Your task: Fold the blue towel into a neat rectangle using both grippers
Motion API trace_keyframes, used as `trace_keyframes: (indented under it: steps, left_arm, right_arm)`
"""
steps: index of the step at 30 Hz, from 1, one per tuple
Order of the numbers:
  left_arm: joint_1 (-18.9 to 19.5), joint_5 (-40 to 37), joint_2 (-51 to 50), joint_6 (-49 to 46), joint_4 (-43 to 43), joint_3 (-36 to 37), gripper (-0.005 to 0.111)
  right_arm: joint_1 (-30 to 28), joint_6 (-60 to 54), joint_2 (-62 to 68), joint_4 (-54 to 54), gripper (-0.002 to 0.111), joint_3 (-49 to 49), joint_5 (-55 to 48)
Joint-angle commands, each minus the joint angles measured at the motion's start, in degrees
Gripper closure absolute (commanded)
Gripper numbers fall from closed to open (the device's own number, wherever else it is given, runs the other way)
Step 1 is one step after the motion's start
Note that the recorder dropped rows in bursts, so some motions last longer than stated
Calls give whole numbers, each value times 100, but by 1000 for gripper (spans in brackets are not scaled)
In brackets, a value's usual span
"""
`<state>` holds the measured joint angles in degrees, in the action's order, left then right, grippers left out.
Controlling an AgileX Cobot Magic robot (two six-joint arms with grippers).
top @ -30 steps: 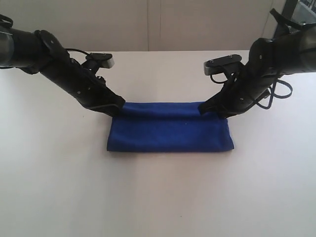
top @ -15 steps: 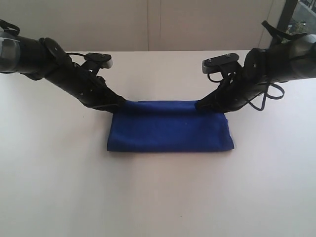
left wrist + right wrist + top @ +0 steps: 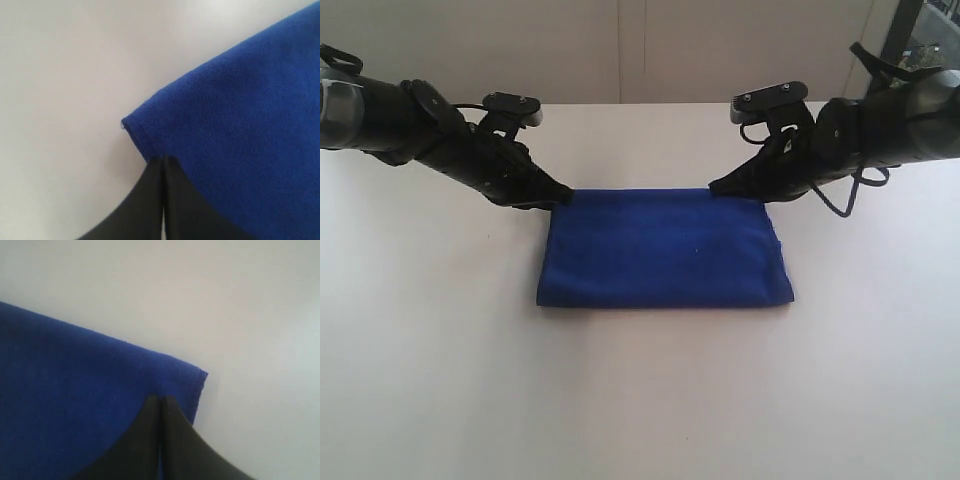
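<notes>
Finds the blue towel [image 3: 665, 250] lying flat on the white bench [image 3: 640, 400], doubled into a broad rectangle near the middle of the exterior view, with its long sides running left to right. Shows a soft rounded fold along the near edge, a straighter far edge, and a slight jog partway down the right side.

Places the left hand [image 3: 563, 196] at the far left corner of the cloth and the right hand [image 3: 717, 187] at the far right corner, each on a black arm slanting down from its own side. Picks out a small grey plate [image 3: 515, 103] above the left wrist and another [image 3: 770, 97] above the right, both with dark specks too small to read as writing. Notes black cables [image 3: 845, 200] looping beside the right arm.

Seen from the left wrist, brings both black fingers [image 3: 140, 205] pressed together to a thin seam, tip touching the stitched hem just beside the towel's corner, with a tiny thread end [image 3: 122, 126] at that corner. Seen from the right wrist, gives the same picture: fingers [image 3: 185, 445] pressed together, tip on the blue cloth just inside its corner. Cannot tell in either view whether any cloth is caught in the seam or merely touched.
</notes>
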<state>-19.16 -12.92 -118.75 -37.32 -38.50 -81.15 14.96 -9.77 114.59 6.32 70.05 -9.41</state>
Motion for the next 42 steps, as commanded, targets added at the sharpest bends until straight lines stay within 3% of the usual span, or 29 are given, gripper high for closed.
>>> trace_keyframes:
  steps: [1, 8, 11, 14, 27, 42]
  left_arm:
    - [9, -239, 46, -69, -90, -16, 107]
    - [192, -1413, 752, 276, -10, -16, 107]
    - [249, -1789, 1017, 949, 494, 7, 107]
    - [263, -2052, 1380, 1959, 1568, 285, 107]
    - [437, -2337, 2980, 2353, 1797, 1591, 107]
    - [468, -1909, 6124, 2411, 1797, 3165, 107]
  right_arm:
    - [-44, 11, -13, 4, 108, -47, -340]
    - [-70, 107, -950, 4, 108, -47, -1584]
    - [-70, 225, -1334, 27, 108, -176, -1954]
    - [-93, 246, -1796, 27, 108, -617, -2189]
    - [-412, 270, -3709, 289, 108, -1625, -2692]
    - [-412, 583, -7350, -48, 108, -2892, -2741]
